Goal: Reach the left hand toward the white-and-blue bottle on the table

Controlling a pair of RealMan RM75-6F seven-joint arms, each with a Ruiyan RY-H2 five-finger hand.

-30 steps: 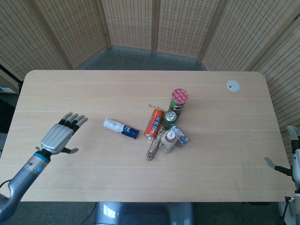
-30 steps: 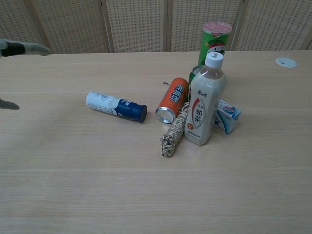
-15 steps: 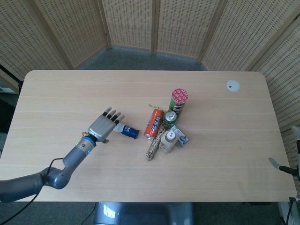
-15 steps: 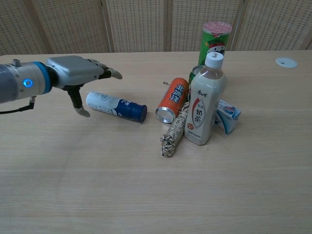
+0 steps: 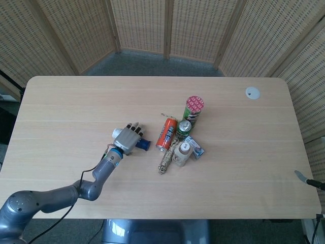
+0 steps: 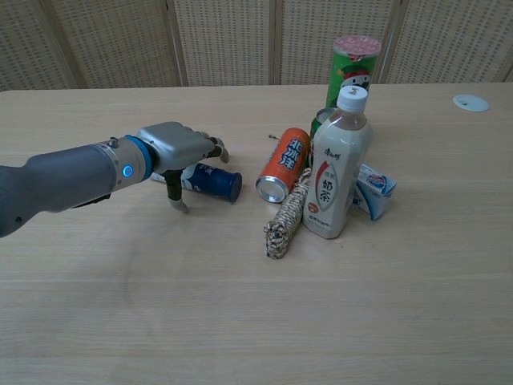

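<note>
The bottle (image 6: 210, 180) lies on its side on the table (image 5: 76, 101), at nine o'clock from the orange can (image 5: 166, 134), blue end toward the can. The left hand (image 5: 128, 138) hovers over its white end, fingers (image 6: 215, 145) loosely spread, thumb hanging down, gripping nothing. At the can's one to two o'clock stands a green tube (image 5: 193, 110), and to the can's right a milk-tea bottle (image 6: 339, 164).
</note>
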